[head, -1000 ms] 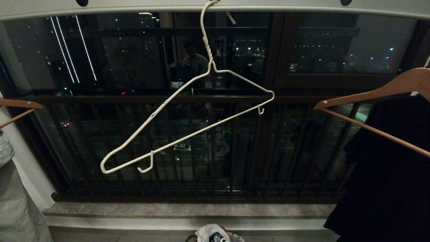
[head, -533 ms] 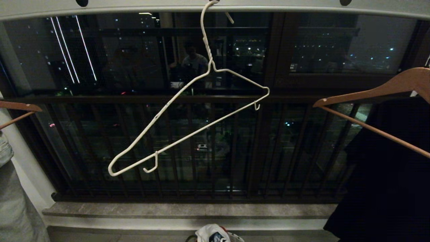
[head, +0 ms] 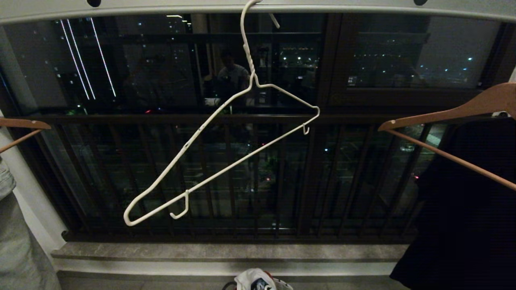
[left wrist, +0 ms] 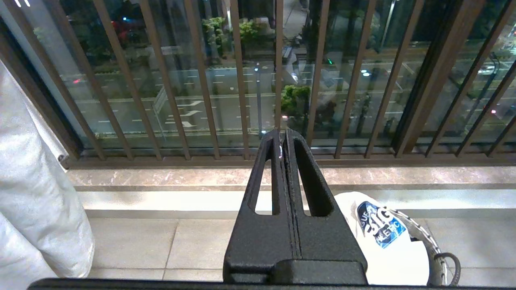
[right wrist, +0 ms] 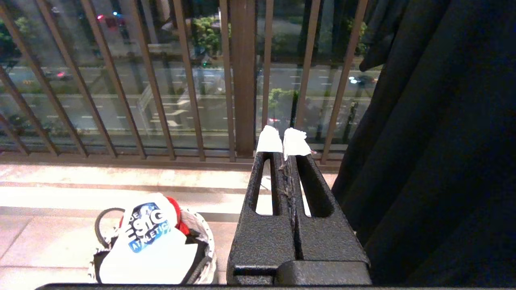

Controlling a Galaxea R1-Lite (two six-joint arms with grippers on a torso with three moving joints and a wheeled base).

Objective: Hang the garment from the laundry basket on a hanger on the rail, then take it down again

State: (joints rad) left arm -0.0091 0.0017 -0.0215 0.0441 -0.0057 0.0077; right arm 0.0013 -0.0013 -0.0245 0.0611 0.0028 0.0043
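Thin white wire hanger (head: 225,161)

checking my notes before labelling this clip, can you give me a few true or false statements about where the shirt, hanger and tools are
1. The white shirt lies in the basket on the floor. True.
2. The wire hanger carries the white shirt. False: it hangs bare from the rail, tilted.
3. Both tools are shut and hold nothing. True: left tool, right tool.
4. The black garment hangs on a wire hanger. False: it hangs on a wooden hanger.
5. A red cloth shows in the basket. True.
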